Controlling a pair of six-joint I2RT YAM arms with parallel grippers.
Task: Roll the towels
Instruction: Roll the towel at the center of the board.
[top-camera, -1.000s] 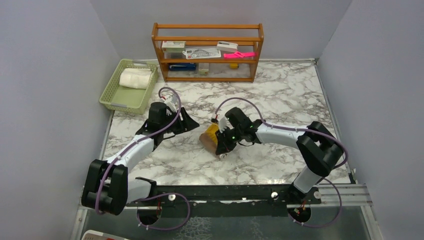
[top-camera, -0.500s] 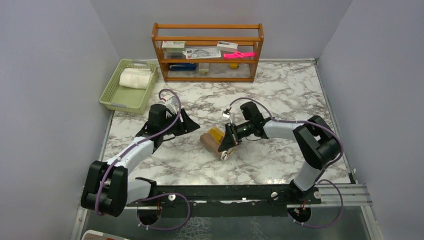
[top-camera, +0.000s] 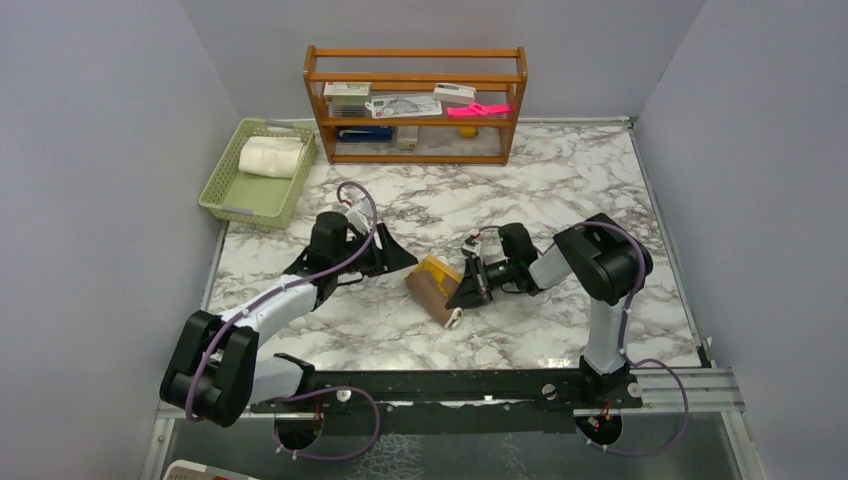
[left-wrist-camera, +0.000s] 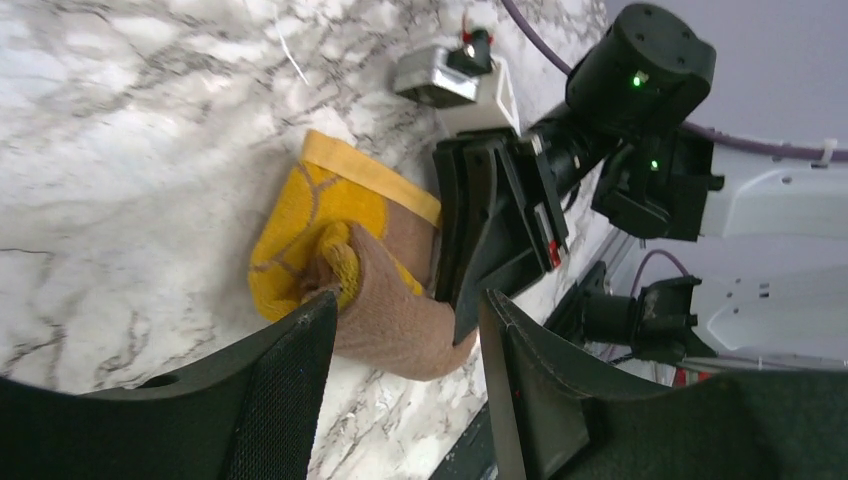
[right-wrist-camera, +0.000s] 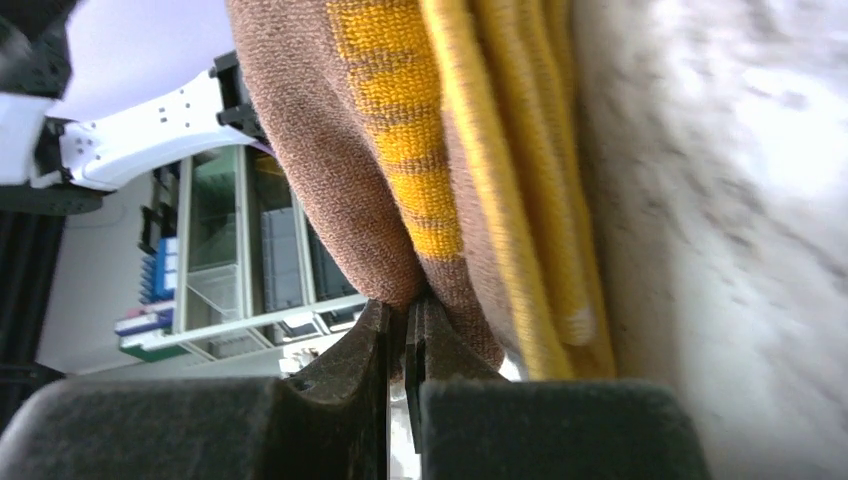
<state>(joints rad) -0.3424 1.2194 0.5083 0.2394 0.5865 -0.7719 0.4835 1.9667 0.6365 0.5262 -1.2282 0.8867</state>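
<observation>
The brown towel with mustard-yellow patches lies loosely rolled on the marble table, its open yellow end facing my left gripper. My right gripper lies low against the roll's right side. Its jaws are shut and pinch a fold of the brown cloth at their tips. To the roll's left, my left gripper stands open, and the roll's near end sits just beyond its fingertips, not gripped. The cream-white towel rests rolled in the green basket.
The green basket stands at the back left against the wall. A wooden shelf with small items is at the back centre. Grey walls close both sides, and a black rail runs along the near edge.
My right arm has folded in and dropped its wrist towards the table, the gripper staying on the brown roll. My left gripper has slid right, up to the roll.
</observation>
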